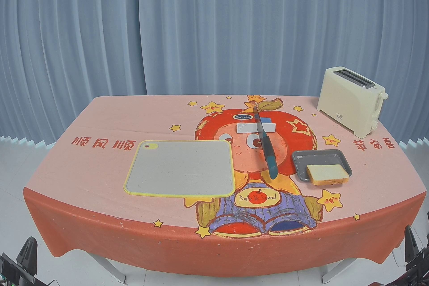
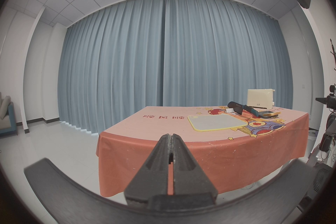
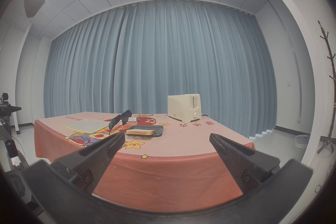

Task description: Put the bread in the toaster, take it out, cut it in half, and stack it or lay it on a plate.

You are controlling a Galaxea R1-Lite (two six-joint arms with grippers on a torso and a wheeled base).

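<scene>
- Grey plate [image 1: 313, 158] on the right of the surface [image 1: 89, 166] holds the bread [image 1: 327, 174]. Toaster [image 1: 351, 94] sits behind, knife [image 1: 266, 144] and cutting board [image 1: 181, 167] to the left. Nothing started, I'd say.
- Left gripper [image 2: 170, 137]: pinched closed, empty, well short of the surface.
- Right gripper [image 3: 167, 136]: spread wide, empty. Toasting, cutting and plating are all left.

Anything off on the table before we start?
Minor only: the bread overhangs the near rim of the grey tray instead of lying inside it. The knife, cutting board and toaster look normal.
</scene>
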